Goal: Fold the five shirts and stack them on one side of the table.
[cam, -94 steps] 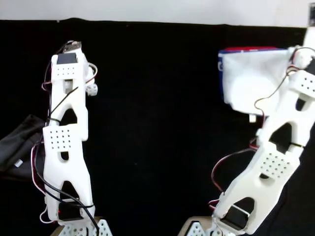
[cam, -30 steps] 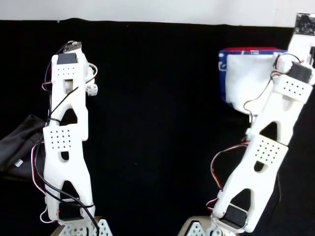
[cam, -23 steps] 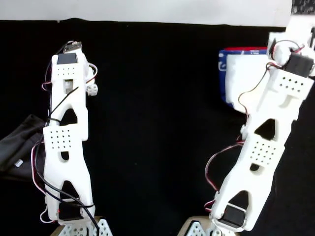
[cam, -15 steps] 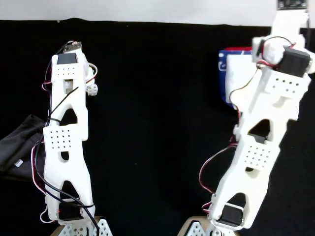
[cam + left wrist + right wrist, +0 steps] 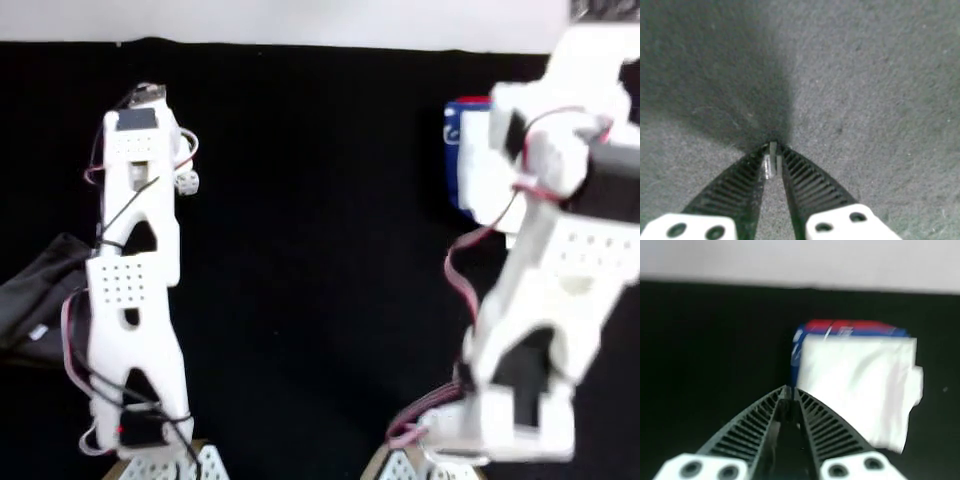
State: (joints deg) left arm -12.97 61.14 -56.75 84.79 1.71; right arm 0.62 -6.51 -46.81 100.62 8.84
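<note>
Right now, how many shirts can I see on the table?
4: a white shirt on top of a blue shirt and a red shirt, stacked near the right arm; a dark shirt crumpled beside the left arm. Others may be hidden.

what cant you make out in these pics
- Stack: in the high view the right arm covers most of it, and the arm itself is blurred.
- Stack's layer count: in the right wrist view the edges are too blurred to count.
- Dark cloth: in the high view it is cut off by the edge and partly behind the left arm.
</note>
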